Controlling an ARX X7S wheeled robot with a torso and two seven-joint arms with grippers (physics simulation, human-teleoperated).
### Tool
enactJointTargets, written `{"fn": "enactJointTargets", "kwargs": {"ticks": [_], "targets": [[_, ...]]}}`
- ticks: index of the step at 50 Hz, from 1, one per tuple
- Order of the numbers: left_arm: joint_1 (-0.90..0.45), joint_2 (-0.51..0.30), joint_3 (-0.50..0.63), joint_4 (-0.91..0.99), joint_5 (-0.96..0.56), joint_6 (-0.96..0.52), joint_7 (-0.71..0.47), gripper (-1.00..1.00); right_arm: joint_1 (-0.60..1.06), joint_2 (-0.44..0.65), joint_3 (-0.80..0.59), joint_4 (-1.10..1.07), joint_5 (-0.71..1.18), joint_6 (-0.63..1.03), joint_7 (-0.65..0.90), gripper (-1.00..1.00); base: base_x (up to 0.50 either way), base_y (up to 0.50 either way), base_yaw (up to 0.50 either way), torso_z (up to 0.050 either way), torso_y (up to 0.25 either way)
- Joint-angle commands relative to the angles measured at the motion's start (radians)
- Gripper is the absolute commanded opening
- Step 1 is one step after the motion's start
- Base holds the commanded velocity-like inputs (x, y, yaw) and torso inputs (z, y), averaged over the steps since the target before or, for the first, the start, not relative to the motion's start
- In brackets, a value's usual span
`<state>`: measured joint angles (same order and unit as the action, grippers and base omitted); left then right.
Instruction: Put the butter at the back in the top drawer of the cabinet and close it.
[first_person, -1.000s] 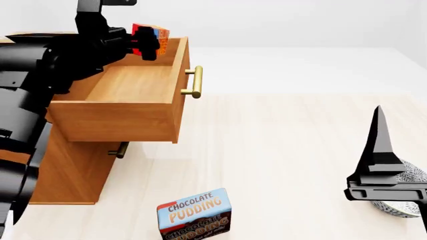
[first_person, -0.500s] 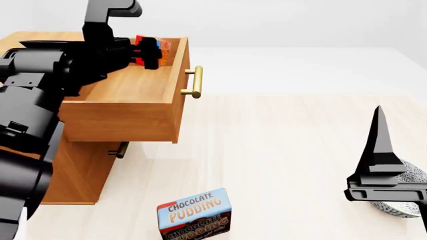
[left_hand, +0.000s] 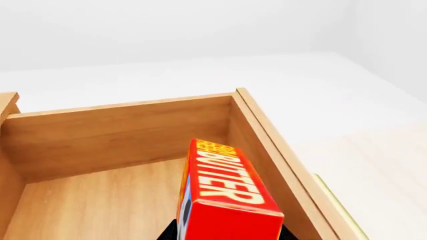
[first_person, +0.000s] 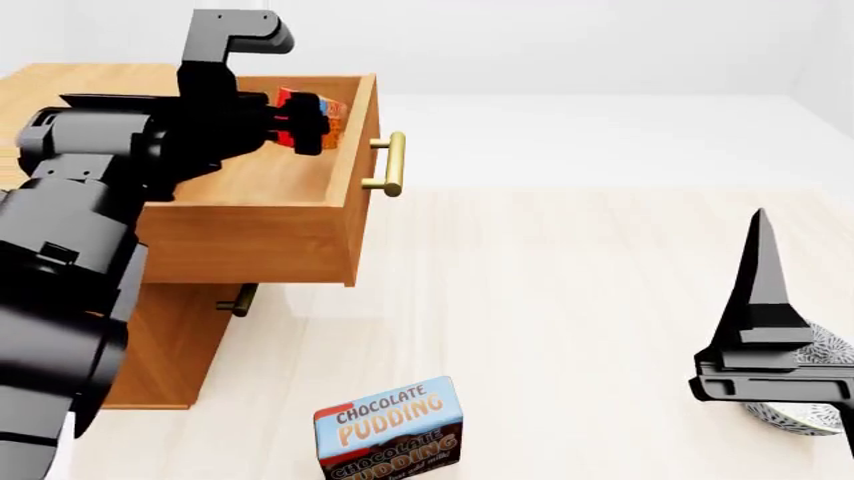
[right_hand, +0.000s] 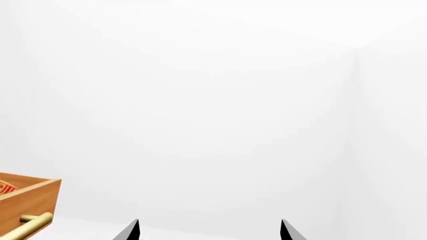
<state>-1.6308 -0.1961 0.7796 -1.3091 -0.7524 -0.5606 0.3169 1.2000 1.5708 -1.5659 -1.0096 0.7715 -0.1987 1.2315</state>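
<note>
The left gripper (first_person: 304, 120) clenches the butter (left_hand: 223, 192) over the open top drawer (first_person: 254, 205), just inside its front wall, which it could clip if lowered askew, while the pudding box (first_person: 390, 428) sits well away on the floor (first_person: 561, 300), blocking nothing

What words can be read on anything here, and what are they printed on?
"BUTTER": on the red butter box held over the open top drawer.
"CHOCOLATE PUDDING": on the blue top of the pudding box on the floor.
The darker lower face of the pudding box carries more lettering, cut off by the frame edge and not fully readable.
</note>
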Motion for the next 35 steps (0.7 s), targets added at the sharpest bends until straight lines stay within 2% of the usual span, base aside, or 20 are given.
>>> {"fn": "enactJointTargets", "kwargs": {"ticks": [1,35], "targets": [[-0.009,0.014,-0.125,0.002,0.080,-0.006,0.011,-1.00,0.000,0.000,0.005,-0.004,0.001,0.004,0.003,1.00,0.00,0.00,0.00,0.000,0.000],[0.021,0.029,-0.434,0.002,0.435,-0.030,0.043,-1.00,-0.009,0.000,0.008,-0.014,-0.014,0.004,0.014,1.00,0.00,0.00,0.00,0.000,0.001]]}}
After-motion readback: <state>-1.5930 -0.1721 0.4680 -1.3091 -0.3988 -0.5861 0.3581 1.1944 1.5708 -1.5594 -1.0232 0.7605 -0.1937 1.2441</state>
